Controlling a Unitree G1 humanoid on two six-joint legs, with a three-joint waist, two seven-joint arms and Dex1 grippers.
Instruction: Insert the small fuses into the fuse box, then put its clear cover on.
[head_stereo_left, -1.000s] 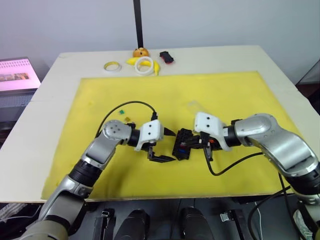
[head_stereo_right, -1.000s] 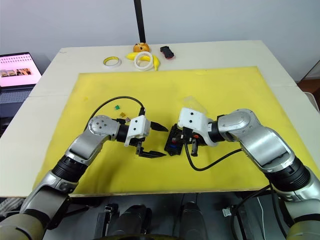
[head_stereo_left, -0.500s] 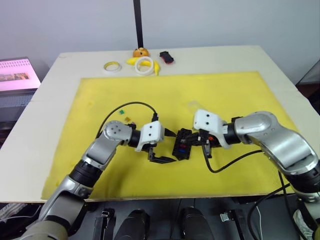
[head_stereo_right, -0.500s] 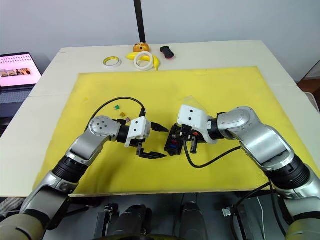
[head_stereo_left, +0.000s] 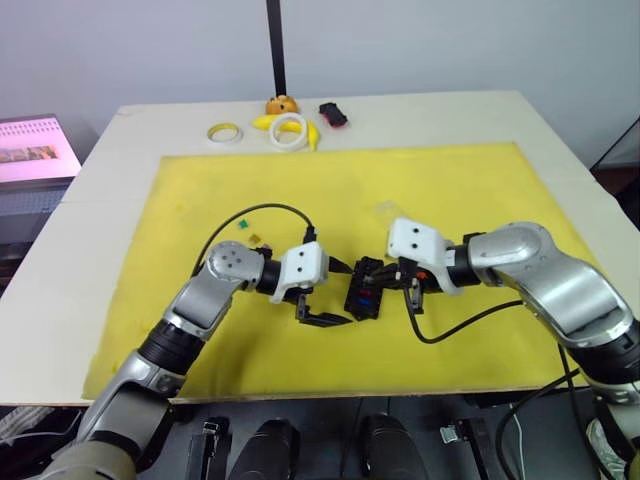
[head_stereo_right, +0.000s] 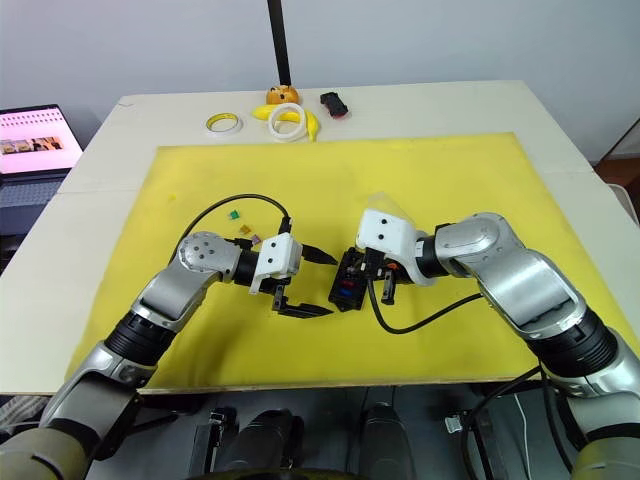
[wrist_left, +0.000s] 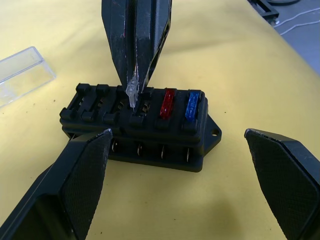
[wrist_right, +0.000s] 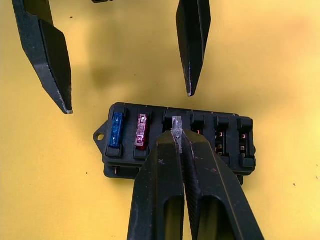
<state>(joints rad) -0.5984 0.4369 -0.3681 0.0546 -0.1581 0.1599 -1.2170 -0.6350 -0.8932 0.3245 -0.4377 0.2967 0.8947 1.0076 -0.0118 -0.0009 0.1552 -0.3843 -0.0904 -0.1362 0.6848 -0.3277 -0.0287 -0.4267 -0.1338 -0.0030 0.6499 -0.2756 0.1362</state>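
Near the middle of the yellow mat (head_stereo_left: 450, 330), between my two arms, sits the fuse box (head_stereo_left: 364, 290). My head views give only a black block with specks of colour; my wrist views show far more. From my left wrist I see a red fuse (wrist_left: 167, 103) and a blue fuse (wrist_left: 192, 104) seated side by side at one end of the row, the other slots open, and the clear cover (wrist_left: 20, 75) lying flat on the mat just beyond the box. My head view shows that cover (head_stereo_left: 386, 211) as a faint pale patch, just far of my right wrist.

My right gripper (wrist_right: 179, 141) has its fingers pressed together on a clear grey fuse (wrist_right: 177, 131), its tip at the slot next to the red one. My left gripper (head_stereo_left: 326, 293) has its fingers spread wide, empty, with one to each side of the box's near end and neither touching it.

Just far of my left wrist, a green fuse (head_stereo_left: 242, 226) and a yellow fuse (head_stereo_left: 255, 238) lie loose on the mat. Tape rings (head_stereo_left: 290, 129) sit at the far edge of the surface (head_stereo_left: 60, 270).
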